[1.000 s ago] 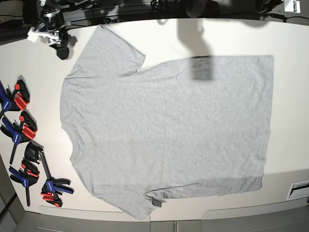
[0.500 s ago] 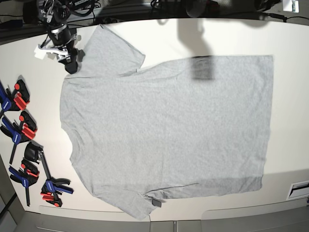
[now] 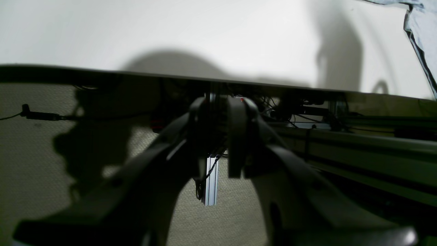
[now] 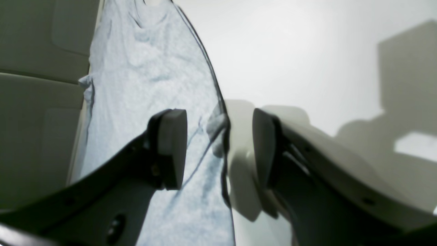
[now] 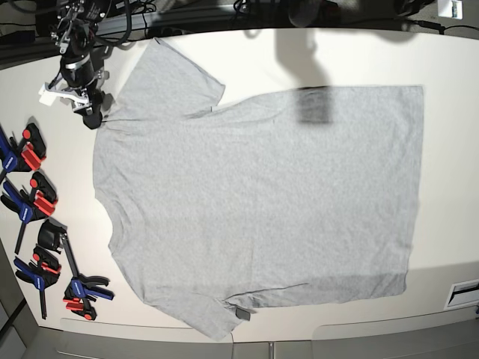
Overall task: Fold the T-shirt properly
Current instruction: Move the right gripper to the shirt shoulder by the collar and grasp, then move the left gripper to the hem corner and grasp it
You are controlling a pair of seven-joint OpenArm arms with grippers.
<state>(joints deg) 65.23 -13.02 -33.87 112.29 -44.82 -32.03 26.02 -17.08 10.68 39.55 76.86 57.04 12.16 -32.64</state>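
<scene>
Beside the T-shirt (image 4: 143, 112) shoulder edge, the unclenched right gripper (image 4: 218, 143) hovering above the hem could pinch only seam and slip.

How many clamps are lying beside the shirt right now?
4, perhaps more hidden: all along the table's left edge, at and, clear of the T-shirt.

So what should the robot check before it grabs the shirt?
1. T-shirt lies flat on the table: ok.
2. Right gripper open: ok.
3. Shirt edge sits between its fingers: not ok yet; the shoulder edge runs below the gap.
4. Left gripper ready over the shirt: not ok; nearly closed, beyond the table edge.
5. Clamps clear of the shirt: ok.
</scene>
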